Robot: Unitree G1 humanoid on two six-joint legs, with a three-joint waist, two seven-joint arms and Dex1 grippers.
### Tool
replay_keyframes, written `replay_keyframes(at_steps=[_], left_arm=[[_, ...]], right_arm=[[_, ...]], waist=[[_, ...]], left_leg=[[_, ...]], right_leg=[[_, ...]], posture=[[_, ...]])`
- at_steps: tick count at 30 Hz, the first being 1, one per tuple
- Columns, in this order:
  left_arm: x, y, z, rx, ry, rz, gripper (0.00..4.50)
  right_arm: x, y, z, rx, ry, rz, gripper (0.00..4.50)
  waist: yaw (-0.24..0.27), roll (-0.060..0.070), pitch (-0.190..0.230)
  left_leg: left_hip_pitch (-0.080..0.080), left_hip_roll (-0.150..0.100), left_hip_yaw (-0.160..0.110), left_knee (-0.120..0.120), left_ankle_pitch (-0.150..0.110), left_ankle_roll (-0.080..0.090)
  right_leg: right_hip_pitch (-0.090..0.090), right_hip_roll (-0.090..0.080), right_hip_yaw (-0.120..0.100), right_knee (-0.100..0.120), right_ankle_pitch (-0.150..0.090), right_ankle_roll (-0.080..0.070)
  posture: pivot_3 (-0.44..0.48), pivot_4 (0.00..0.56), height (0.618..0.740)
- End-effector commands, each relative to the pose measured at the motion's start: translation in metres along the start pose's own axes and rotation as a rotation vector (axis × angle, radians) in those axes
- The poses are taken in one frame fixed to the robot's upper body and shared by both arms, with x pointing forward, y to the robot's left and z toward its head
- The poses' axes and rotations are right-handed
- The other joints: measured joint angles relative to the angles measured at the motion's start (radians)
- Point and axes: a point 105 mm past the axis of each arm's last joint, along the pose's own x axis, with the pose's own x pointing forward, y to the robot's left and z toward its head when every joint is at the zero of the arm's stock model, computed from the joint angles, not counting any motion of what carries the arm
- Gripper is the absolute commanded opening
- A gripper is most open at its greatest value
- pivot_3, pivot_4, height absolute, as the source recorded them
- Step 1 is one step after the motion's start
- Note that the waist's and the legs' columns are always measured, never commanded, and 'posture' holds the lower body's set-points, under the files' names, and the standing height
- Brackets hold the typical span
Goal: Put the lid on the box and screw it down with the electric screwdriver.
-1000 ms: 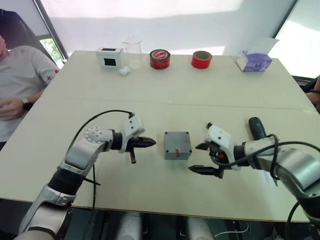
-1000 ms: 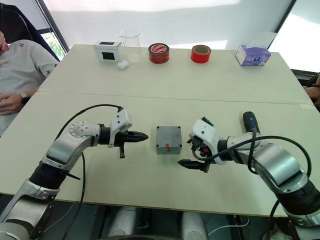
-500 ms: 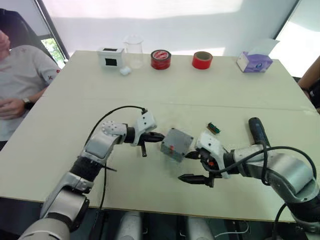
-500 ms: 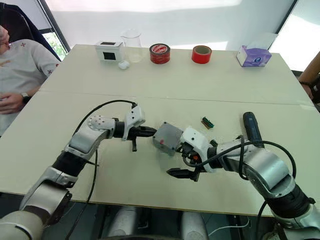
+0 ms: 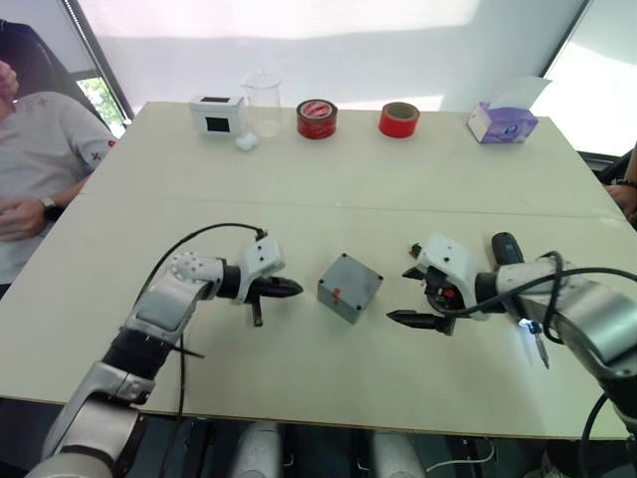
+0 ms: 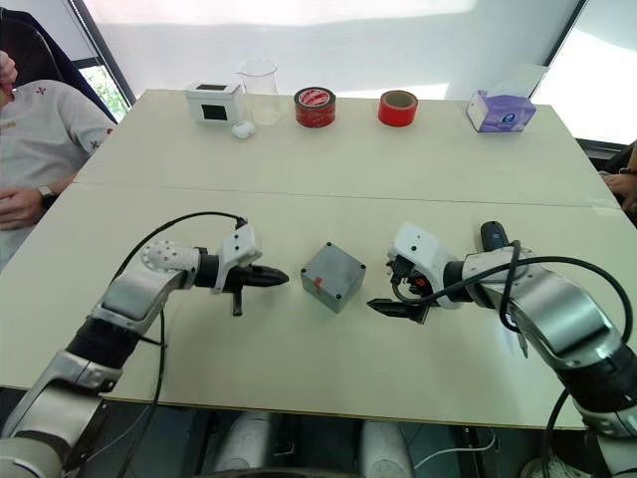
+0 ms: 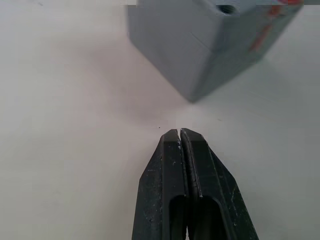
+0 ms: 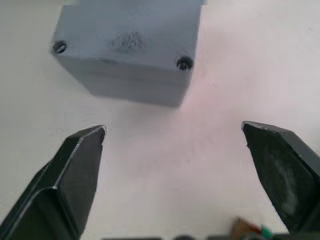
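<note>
The box (image 5: 349, 287) sits on the cream counter (image 5: 328, 189), about midway between the two arms, turned so one corner points toward the near edge. A small red mark shows on the side facing the near edge. In the right wrist view its grey lid (image 8: 127, 27) appears to be on top, with a screw head seated in each of the two near corners.

Just to its left, the left tool (image 5: 289, 289) points at the box with its two black fingers pressed together, tips close to the box but not touching it. On the other side, the right tool (image 5: 413, 296) faces the box with its fingers spread wide apart, holding nothing, a short gap between it and the box.

The screwdriver (image 5: 520, 287) lies on the counter beyond the right arm, with a small light glowing near its tip.

Along the far edge of the counter stand a white box with a black screen (image 5: 217, 114), a clear beaker (image 5: 263, 103), two rolls of red tape (image 5: 318, 119), and a purple tissue box (image 5: 505, 123). A person in a white shirt (image 5: 35, 149) sits at the left end.
</note>
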Motion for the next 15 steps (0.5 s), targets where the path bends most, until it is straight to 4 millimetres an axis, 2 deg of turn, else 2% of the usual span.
replay_keyframes(at_steps=[1, 7, 15], left_arm=[[0.005, -0.01, 0.017, 0.027, -0.043, -0.022, 0.0], [0.017, -0.003, 0.026, 0.045, -0.075, 0.023, 0.0], [0.019, 0.011, 0.028, 0.059, -0.077, 0.075, 0.0]], right_arm=[[0.007, -0.002, 0.008, -0.086, -0.024, 0.018, 4.49], [0.015, 0.011, 0.012, -0.12, -0.044, 0.113, 4.49], [0.009, 0.041, 0.012, -0.074, -0.051, 0.205, 4.49]], waist=[[0.003, 0.0, 0.0], [0.002, 0.0, 0.0], [0.001, 0.0, 0.0]], left_leg=[[0.0, 0.0, 0.0, 0.0, 0.0, 0.0], [0.0, 0.0, 0.0, 0.001, 0.0, 0.0], [0.0, 0.0, 0.0, 0.001, 0.0, -0.001]], right_leg=[[0.0, 0.0, 0.0, 0.0, 0.0, 0.0], [0.001, 0.0, 0.0, 0.0, 0.0, 0.0], [0.001, 0.0, 0.0, 0.001, 0.0, 0.0]], posture=[[0.0, 0.15, 0.715], [0.0, 0.15, 0.715], [0.0, 0.15, 0.715]])
